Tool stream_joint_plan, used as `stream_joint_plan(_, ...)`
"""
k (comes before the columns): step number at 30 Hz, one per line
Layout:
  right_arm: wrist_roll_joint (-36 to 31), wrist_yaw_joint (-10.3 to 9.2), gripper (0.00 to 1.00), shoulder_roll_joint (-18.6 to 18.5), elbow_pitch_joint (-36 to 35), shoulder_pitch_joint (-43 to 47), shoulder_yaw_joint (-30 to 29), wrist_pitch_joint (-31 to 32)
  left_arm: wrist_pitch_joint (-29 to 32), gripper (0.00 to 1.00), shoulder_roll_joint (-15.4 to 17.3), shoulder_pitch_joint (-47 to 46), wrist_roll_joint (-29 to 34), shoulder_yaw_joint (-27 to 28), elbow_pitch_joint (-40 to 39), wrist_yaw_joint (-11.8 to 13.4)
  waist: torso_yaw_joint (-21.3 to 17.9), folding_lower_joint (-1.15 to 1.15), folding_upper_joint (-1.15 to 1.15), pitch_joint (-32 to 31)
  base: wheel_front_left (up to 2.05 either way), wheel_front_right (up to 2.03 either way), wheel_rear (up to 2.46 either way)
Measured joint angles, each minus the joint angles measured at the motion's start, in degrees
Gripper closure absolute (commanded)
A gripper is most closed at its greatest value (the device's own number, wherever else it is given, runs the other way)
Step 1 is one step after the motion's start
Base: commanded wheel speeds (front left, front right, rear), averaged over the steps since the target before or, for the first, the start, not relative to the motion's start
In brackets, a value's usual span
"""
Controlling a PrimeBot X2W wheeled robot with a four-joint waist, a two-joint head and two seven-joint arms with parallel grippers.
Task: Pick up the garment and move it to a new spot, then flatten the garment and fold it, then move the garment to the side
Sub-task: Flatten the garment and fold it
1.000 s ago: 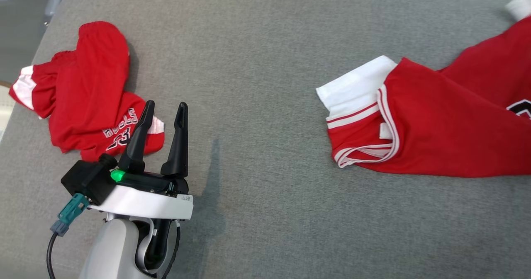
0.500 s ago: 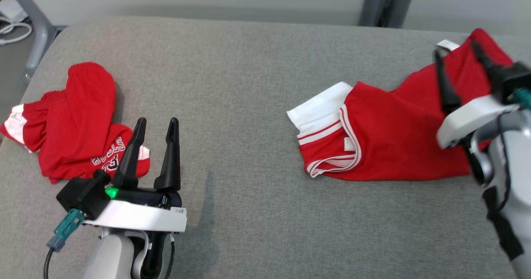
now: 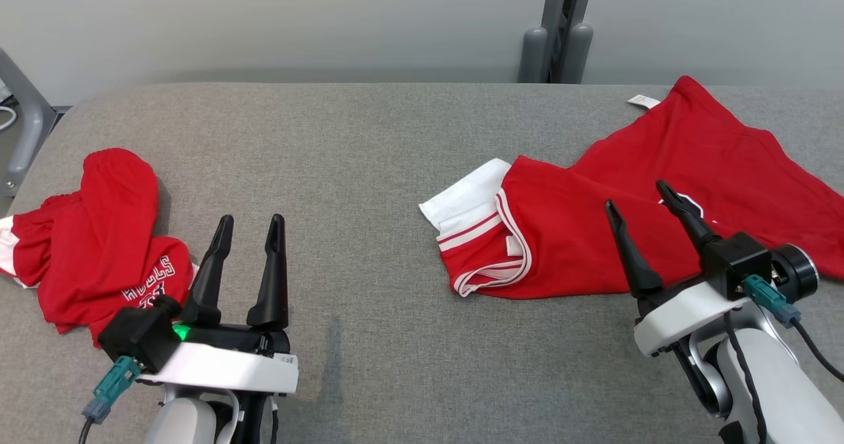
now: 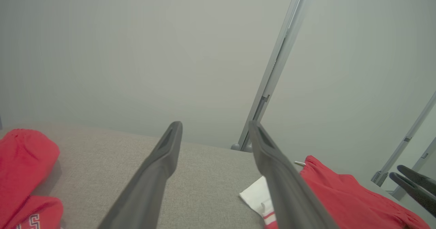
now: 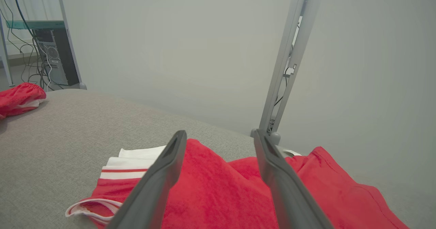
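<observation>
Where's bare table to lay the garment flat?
The middle of the grey table, between the crumpled red garment and the white-trimmed end of the red jersey, is bare from far edge to near edge. Crowded: the left end by the left gripper, and the right end, where the right gripper overlaps the jersey.

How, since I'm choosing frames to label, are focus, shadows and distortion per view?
Head view: even light, sharp, faint shadow on the grey fabric tabletop beside the left gripper. Left wrist view: grey metal post leans, wide-angle. Right wrist view: red-and-white garment crisp, fingers soft.
</observation>
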Motion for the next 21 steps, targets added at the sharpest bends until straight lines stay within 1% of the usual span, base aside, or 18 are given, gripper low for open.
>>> stream_joint_plan(4,-0.13,0.0,0.0,-0.05,0.52,0.22,-0.07,0.0,0.0,0.0,0.01,0.39,0.3,-0.45,-0.01,0.0,0.3,0.0,0.0,-0.02,0.0,0.0,0.0)
stream_joint_plan(7,0.7,0.0,0.0,-1.07,3.99,-0.83,0.73,0.44,0.0,0.0,0.02,0.37,0.56,-0.97,0.04,-0.03,1.15,0.0,0.0,0.3,0.0,0.0,0.0)
stream_joint_plan(11,2.98,0.0,0.0,-2.98,7.99,-5.75,2.93,2.7,0.0,0.0,-0.01,-0.3,1.56,-2.27,0.0,-0.35,2.97,0.0,0.0,1.18,0.0,0.0,0.0)
stream_joint_plan(13,5.13,0.0,0.0,-3.75,9.92,-8.08,4.27,3.46,0.0,0.0,0.04,-0.3,1.47,-2.57,0.12,-0.36,4.09,0.0,0.0,1.74,0.0,0.0,0.0)
stream_joint_plan(14,6.44,0.0,0.0,-4.16,10.73,-9.22,5.19,3.94,0.0,0.0,0.03,-0.31,1.46,-2.74,0.2,-0.37,4.65,0.0,0.0,2.05,0.0,0.0,0.0)
stream_joint_plan(16,7.0,0.01,0.0,-6.53,12.67,-11.87,8.57,5.05,0.0,0.0,0.03,-0.45,0.96,-3.09,0.44,-0.47,5.83,0.0,0.0,2.77,0.0,0.0,0.0)
stream_joint_plan(21,12.93,0.0,0.0,-10.7,17.33,-17.8,14.96,7.77,0.0,0.0,0.02,-1.7,0.42,-3.77,0.74,-0.77,9.15,0.0,0.0,4.65,0.0,0.0,0.0)
